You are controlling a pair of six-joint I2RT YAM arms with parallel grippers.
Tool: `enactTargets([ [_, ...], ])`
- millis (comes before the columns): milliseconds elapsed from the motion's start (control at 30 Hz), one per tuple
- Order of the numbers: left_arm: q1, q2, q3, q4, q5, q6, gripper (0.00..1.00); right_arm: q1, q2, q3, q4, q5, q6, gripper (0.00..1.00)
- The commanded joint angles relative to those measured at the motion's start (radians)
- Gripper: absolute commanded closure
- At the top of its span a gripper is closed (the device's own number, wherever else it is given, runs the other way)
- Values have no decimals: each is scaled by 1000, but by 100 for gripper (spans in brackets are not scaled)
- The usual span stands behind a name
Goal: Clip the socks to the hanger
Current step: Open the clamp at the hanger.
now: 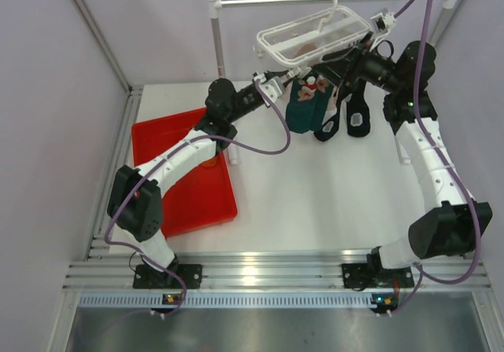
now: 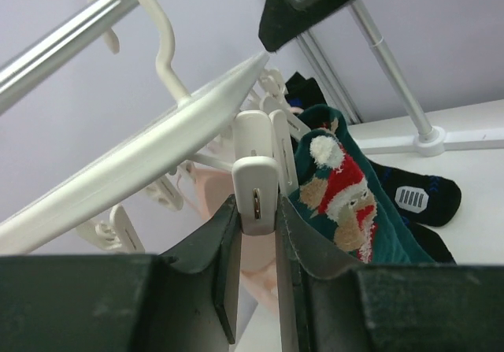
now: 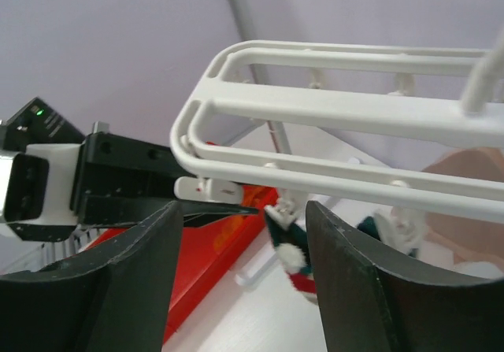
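The white hanger [image 1: 315,31] hangs by its hook from the metal rail. Two dark teal socks [image 1: 305,106] with a Santa patch hang from its clips. My left gripper [image 1: 291,78] reaches up to the hanger's near edge; in the left wrist view my left gripper [image 2: 257,210] is shut on a white clip [image 2: 255,180], right beside the teal sock [image 2: 346,198]. My right gripper [image 3: 242,207] is open and empty, just under the hanger frame [image 3: 315,109], facing the left gripper. An orange sock [image 1: 209,161] lies in the red tray.
A red tray [image 1: 189,198] sits on the table at the left. Black socks [image 1: 358,118] and a pale pink sock [image 2: 260,253] also hang from the hanger. The rail stand's post [image 1: 214,41] rises at the back left, and its foot [image 2: 431,138] rests on the table.
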Motion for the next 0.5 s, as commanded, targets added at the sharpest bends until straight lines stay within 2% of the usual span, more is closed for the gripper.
enactTargets([
  [0, -14, -30, 77, -30, 21, 56, 94, 61, -86, -41, 46, 8, -19, 36],
  [167, -28, -33, 80, -43, 19, 71, 94, 132, -103, -51, -21, 106, -89, 29],
  [467, -41, -26, 87, -49, 10, 71, 93, 193, -89, -43, -73, 201, -128, 27],
])
